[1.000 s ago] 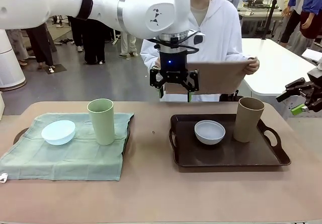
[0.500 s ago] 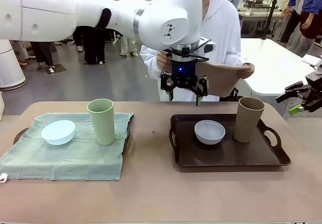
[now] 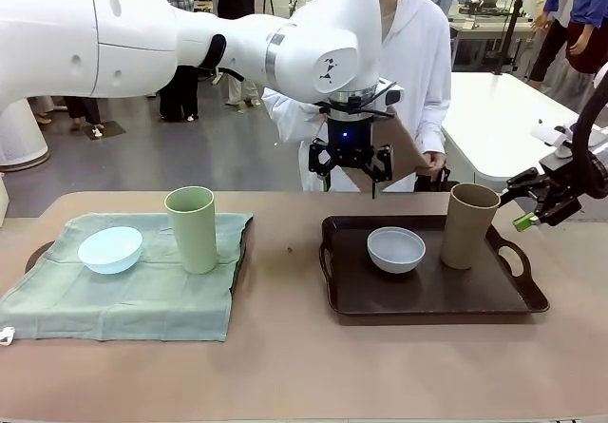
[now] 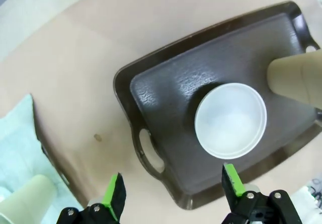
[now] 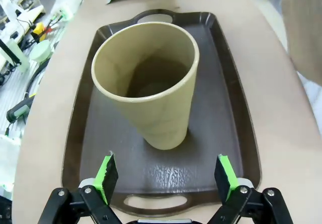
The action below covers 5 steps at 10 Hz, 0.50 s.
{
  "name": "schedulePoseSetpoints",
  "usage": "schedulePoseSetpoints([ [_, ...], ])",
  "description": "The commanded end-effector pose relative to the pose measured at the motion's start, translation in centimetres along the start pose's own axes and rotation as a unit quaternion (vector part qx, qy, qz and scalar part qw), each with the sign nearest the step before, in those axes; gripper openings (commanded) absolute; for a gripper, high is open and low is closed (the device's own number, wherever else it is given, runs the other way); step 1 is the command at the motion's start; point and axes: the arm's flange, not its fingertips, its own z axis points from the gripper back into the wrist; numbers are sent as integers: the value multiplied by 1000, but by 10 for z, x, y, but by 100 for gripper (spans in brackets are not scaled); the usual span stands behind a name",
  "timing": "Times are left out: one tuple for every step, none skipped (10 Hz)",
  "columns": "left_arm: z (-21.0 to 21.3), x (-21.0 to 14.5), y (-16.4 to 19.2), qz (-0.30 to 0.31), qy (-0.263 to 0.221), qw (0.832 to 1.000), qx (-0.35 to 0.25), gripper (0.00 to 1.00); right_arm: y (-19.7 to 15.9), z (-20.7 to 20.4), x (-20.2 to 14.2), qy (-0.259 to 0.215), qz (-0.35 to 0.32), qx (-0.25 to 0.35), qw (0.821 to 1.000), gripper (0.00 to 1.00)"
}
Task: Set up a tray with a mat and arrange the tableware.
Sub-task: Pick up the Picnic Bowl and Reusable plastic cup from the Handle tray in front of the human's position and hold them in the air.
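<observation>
While both jaws gape, matte tan cup (image 3: 469,225) — pale bowl (image 3: 396,249) beside — on tray (image 3: 427,299).

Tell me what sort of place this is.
Probably a robotics lab: a white robot arm reaches over a table, a person in a white coat faces it, and another worktable stands behind.

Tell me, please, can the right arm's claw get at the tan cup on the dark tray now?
Probably yes. The right claw is open and points straight at the tan cup, which stands upright on the dark tray. Nothing lies between them; the bowl sits off to the side.
</observation>
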Motion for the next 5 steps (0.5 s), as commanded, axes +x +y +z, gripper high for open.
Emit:
schedulePoseSetpoints([
  [-3,8,-6,16,-2,1000,11,100,9,-12,-4,2,26,3,1000,100],
  [-8,9,-4,21,3,1000,12,100,13,-21,-4,-3,32,9,999,100],
  [-13,12,-2,25,4,1000,15,100,15,-25,-4,-5,40,9,999,100],
  [-15,12,-1,26,5,1000,16,100,17,-31,-2,-5,44,9,999,100],
  [-18,14,0,23,6,1000,17,100,17,-34,-1,-4,45,3,999,100],
])
